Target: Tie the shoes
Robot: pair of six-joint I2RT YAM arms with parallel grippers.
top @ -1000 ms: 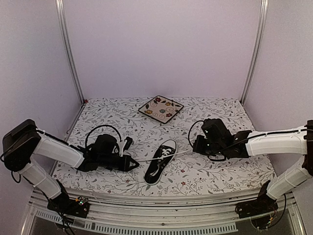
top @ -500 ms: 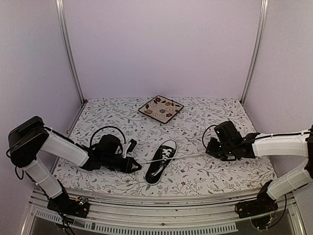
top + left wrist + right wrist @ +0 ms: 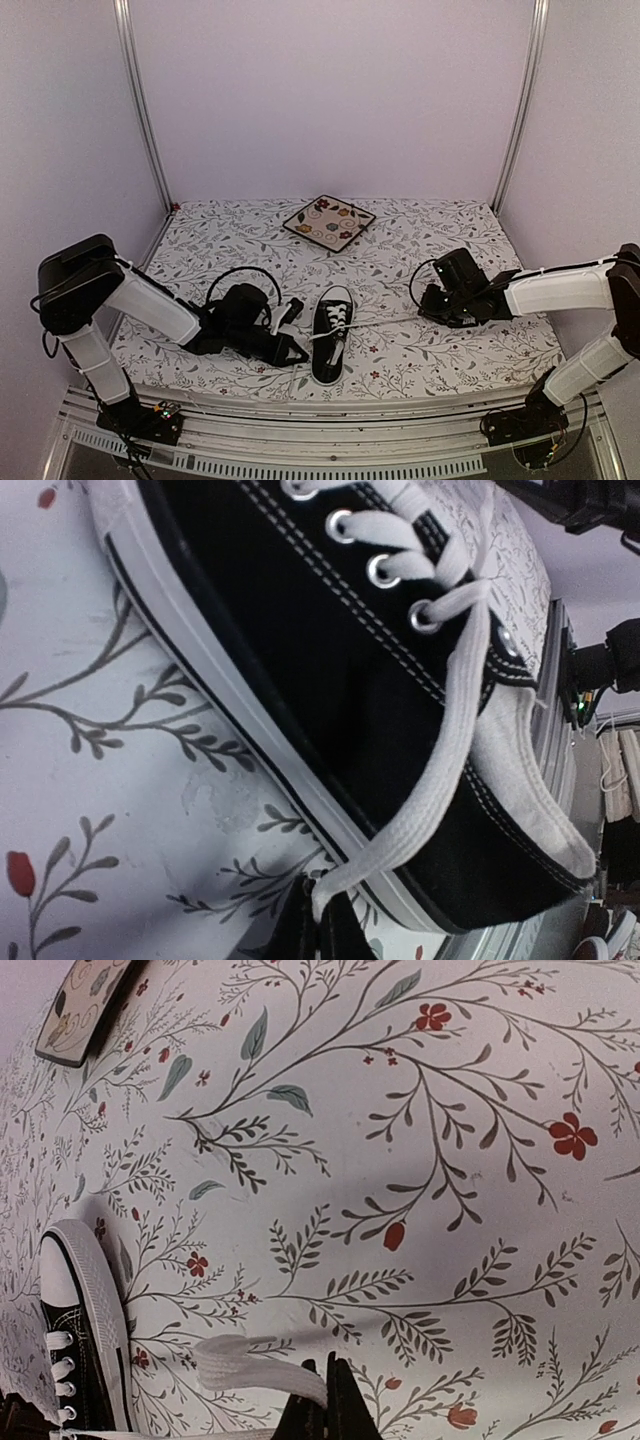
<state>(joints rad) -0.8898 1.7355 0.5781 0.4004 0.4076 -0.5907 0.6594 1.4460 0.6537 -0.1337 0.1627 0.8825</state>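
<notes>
The black sneaker with white toe cap and laces lies on the floral tablecloth, toe pointing away. It fills the left wrist view, and its toe shows in the right wrist view. My left gripper sits just left of the sneaker and is shut on the left white lace, pinched at its tip. My right gripper is to the sneaker's right and is shut on the right white lace, which stretches taut from the shoe.
A square floral-patterned plate lies at the back centre, also at the top left of the right wrist view. The table's front rail runs close behind the sneaker's heel.
The sneaker has turned from a diagonal to nearly straight, toe away. My left gripper moved right towards it with its lace. My right gripper pulled right, then eased slightly back.
</notes>
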